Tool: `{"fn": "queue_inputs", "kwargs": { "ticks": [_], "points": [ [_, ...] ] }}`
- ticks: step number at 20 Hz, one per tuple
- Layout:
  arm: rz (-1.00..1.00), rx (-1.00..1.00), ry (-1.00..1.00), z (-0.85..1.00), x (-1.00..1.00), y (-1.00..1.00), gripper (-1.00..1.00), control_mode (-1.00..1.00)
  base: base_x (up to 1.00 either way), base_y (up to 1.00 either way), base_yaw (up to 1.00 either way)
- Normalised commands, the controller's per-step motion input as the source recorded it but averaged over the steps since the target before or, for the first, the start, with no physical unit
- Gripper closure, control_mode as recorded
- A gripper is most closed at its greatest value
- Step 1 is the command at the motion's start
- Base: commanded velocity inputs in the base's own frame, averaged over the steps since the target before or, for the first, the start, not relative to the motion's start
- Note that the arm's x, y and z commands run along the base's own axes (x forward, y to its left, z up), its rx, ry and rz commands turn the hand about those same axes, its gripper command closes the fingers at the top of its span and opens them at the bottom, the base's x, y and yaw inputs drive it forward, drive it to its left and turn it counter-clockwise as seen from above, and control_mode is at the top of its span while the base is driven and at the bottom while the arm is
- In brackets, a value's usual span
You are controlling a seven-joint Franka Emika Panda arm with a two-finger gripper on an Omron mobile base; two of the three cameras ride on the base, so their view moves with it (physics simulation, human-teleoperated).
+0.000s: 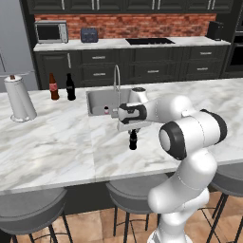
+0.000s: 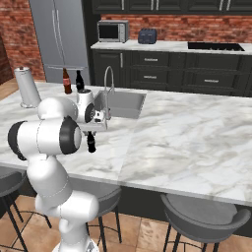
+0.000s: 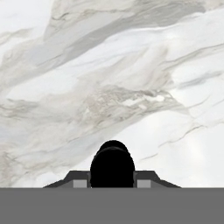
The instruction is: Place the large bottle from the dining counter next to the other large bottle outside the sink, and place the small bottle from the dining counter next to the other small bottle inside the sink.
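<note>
The robot's hand (image 1: pixel 133 129) pinches the neck of the short all-black bottle (image 1: pixel 133 141), just above the white marble table (image 1: pixel 57 142), likely to carry it to the grey metal sink (image 1: pixel 97 102) by the small pink bottle (image 1: pixel 106 111).

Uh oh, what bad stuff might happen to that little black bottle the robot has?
The hand sits around just the top of the small black bottle, so the bottle might swing or slip out on the way. The faucet stands at the front of the sink, so the bottle or the arm might bump it going in. A small pink bottle is already in the sink, so setting the black one down beside it might knock it over.
</note>
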Motion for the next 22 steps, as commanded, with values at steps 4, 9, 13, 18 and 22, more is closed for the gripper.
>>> {"fn": "queue_inputs", "kwargs": {
  "ticks": [4, 9, 13, 18, 22],
  "points": [
    [0.00, 0.01, 0.00, 0.41, 0.00, 0.00, 1.00, -1.00, 0.00, 0.00, 0.00],
    [0.00, 0.08, 0.00, 0.66, -0.16, 0.00, 1.00, -1.00, 0.00, 0.00, 0.00],
    [0.00, 0.08, 0.02, 0.59, -0.52, 0.00, 1.00, -1.00, 0.00, 0.00, 0.00],
    [0.00, 0.01, 0.12, 0.55, -0.56, 0.00, 1.00, -1.00, 0.00, 0.00, 0.00],
    [0.00, 0.00, 0.14, 0.45, -0.46, -0.02, 1.00, -1.00, 0.00, 0.00, 0.00]
  ]
}}
